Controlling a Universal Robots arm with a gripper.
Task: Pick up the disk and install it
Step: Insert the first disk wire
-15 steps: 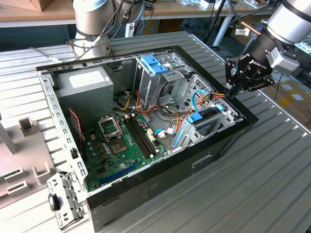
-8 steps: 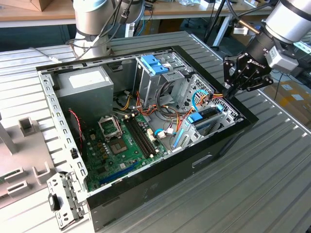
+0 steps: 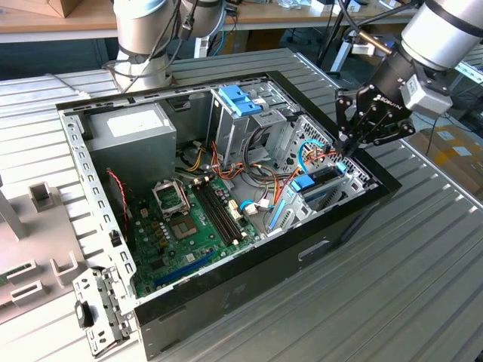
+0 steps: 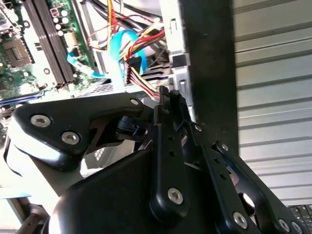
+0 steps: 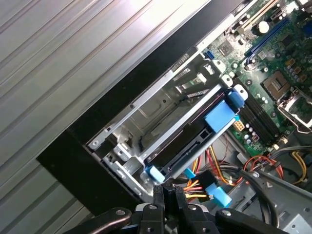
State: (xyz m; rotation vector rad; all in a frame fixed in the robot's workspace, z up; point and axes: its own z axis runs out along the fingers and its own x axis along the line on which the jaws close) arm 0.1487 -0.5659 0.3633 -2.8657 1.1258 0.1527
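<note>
**Guiding the wires' plug to the disk in its slot**

I am working on the install step. I am holding my gripper (image 3: pixel 349 151) low at the corner of the computer case (image 3: pixel 249 283) on the exterior view's right, close to the case's black edge wall. My two fingers (image 5: pixel 159 195) are slightly open with something most likely between them, so I am probably holding something.

The disk (image 5: pixel 195 141) is lying inside the metal drive cage (image 5: pixel 161 112) at that same corner. It is dark, with light blue plastic on its sides and a blue tab (image 5: pixel 220 117) on top. I think the picking up is done and the disk is sitting in its slot, but I cannot tell if it is all the way in.

My fingertips are just beside the end of the disk, where the bundle of wires (image 5: pixel 195 186) is lying. I think the move here is asking for care: guiding those wires and their plug to the end of the disk.
</note>
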